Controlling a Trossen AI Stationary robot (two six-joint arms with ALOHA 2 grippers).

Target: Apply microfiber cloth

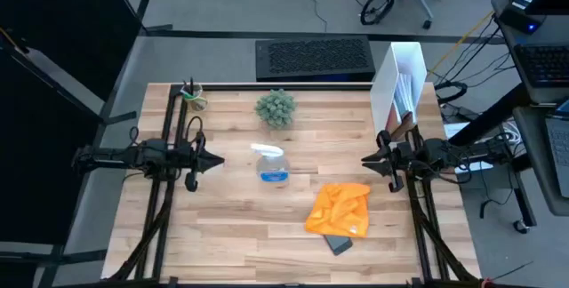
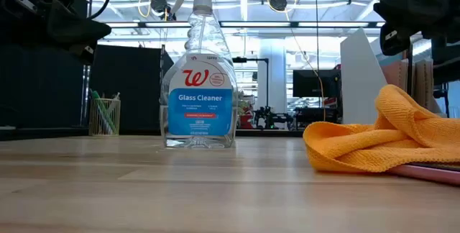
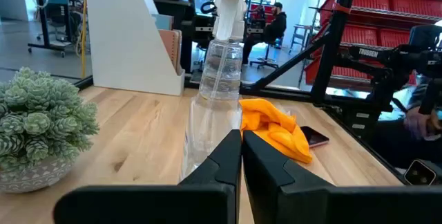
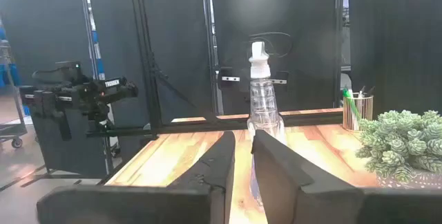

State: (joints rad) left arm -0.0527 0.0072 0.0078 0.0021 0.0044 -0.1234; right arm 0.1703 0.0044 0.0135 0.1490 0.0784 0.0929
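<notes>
orange microfiber cloth (image 1: 340, 208) sits bunched on the wooden counter (image 1: 231, 235), and i'm using the glass cleaner bottle (image 1: 271, 164) as my landmark. from above, the cloth lies just off the bottle toward my right arm's side and nearer the counter's front edge, close but not touching it. a dark phone (image 1: 339, 244) pokes out from under the cloth's front edge, on the far side of the cloth from the bottle.

my left fingers (image 1: 216, 160) hang beside the bottle on its left, level with it, tips pointing straight at it, a gap between us. in my left wrist view those fingers (image 3: 224, 156) are pressed together, nothing between them, with the bottle (image 3: 219, 86) dead ahead and the cloth (image 3: 276, 128) behind it.

my right fingers (image 1: 367, 157) hang on the bottle's other side, farther off than the left ones, also pointing at it. in the right wrist view these fingers (image 4: 224, 156) stand a little apart, a narrow slot between them, holding nothing, and the bottle (image 4: 263, 124) shows through that slot. the cloth lies just in front of and below this gripper, untouched.

behind the bottle sits a small green succulent (image 1: 276, 108). further back and to its left, at the counter's corner, a mesh pen cup (image 1: 191, 95). back and to its right, past my right arm, a white file holder (image 1: 400, 84) stands upright.

in the low view the cloth (image 2: 381, 139) is heaped to the bottle's right.
</notes>
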